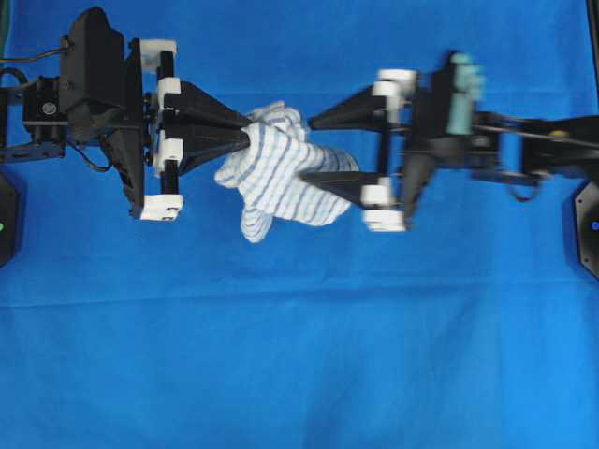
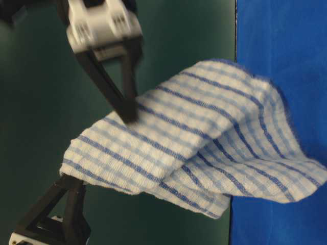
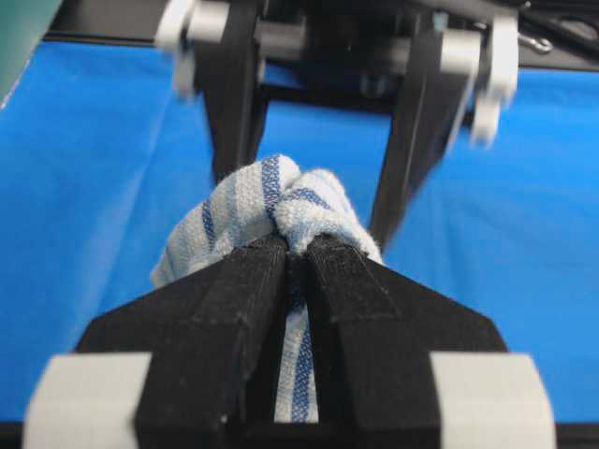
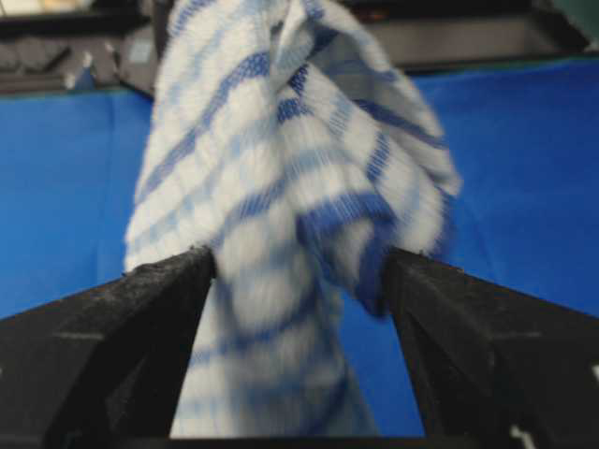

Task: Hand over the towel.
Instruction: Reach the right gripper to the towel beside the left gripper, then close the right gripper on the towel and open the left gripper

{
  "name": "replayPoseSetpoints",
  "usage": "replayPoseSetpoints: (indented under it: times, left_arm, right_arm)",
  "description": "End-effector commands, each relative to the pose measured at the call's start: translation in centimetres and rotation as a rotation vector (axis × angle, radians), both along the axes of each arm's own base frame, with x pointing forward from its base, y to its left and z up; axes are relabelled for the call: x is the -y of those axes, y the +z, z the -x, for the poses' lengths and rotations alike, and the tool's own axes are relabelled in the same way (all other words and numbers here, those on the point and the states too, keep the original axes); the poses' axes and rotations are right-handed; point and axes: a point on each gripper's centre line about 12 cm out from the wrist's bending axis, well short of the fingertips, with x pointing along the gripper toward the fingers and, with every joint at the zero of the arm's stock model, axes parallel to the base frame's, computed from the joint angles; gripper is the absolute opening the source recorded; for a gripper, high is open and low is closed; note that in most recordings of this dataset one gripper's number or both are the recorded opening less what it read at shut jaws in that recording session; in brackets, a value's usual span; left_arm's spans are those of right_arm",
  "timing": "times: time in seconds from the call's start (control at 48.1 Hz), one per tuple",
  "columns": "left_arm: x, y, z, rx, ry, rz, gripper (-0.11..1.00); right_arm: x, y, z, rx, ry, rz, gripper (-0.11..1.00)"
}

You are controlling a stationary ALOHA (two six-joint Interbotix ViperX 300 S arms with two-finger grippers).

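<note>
The white towel [image 1: 276,178] with blue checked stripes hangs bunched in the air between the two arms, above the blue covering. My left gripper [image 1: 248,133] is shut on its left end; in the left wrist view the cloth [image 3: 271,201] is pinched between the black fingertips of that gripper [image 3: 298,248]. My right gripper [image 1: 309,148] faces it from the right with its jaws spread wide. The towel [image 4: 271,168] hangs loose between that open gripper [image 4: 299,267], its fingers [image 4: 168,299] standing either side of the cloth. The table-level view shows the towel [image 2: 204,143] draped and sagging.
The plain blue table covering [image 1: 299,355] spreads under both arms. The black arm bases [image 1: 7,224] sit at the left and right edges. A dark green wall [image 2: 46,127] stands behind.
</note>
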Motion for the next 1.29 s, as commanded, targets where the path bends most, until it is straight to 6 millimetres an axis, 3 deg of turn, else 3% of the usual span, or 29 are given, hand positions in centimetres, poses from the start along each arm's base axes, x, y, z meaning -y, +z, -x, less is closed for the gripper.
replayPoseSetpoints:
  times: [0.0, 0.166, 0.395, 0.458, 0.645, 0.811, 0.895, 1.123, 1.207, 1.269]
  left_arm:
    - [0.1, 0.8, -0.1, 0.026, -0.004, -0.004, 0.03]
    - [0.1, 0.9, 0.1, 0.028, -0.002, -0.001, 0.03]
    - [0.1, 0.8, 0.0, 0.025, -0.003, 0.001, 0.03]
    - [0.1, 0.8, 0.0, 0.024, -0.003, 0.005, 0.03]
    - [0.1, 0.7, -0.2, 0.02, -0.004, 0.004, 0.03]
    - [0.0, 0.6, -0.2, 0.018, -0.001, 0.0, 0.04]
    - [0.0, 0.7, -0.2, 0.026, 0.001, -0.001, 0.18]
    - [0.1, 0.8, 1.5, 0.042, 0.002, 0.01, 0.8]
    - [0.2, 0.9, 2.9, 0.056, 0.002, 0.009, 0.92]
    - [0.4, 1.2, 4.2, 0.076, 0.001, 0.009, 0.93]
  right_arm:
    - [0.1, 1.2, -2.0, 0.012, 0.004, 0.006, 0.73]
    - [0.2, 0.8, -3.6, -0.028, 0.005, 0.002, 0.73]
    - [0.3, 0.6, -3.6, -0.037, 0.004, -0.003, 0.69]
    - [0.2, 0.6, -3.6, -0.037, 0.004, -0.002, 0.58]
    - [0.2, 0.7, -3.5, -0.039, 0.005, 0.001, 0.09]
    - [0.1, 0.5, -3.3, -0.046, 0.007, 0.0, 0.09]
    - [0.1, 0.7, -2.9, -0.043, 0.009, 0.001, 0.09]
    - [-0.2, 1.7, -0.1, -0.018, 0.007, -0.001, 0.09]
    - [-0.3, 1.9, 1.7, -0.008, 0.005, -0.002, 0.09]
    - [-0.5, 2.1, 3.1, 0.008, 0.005, -0.003, 0.09]
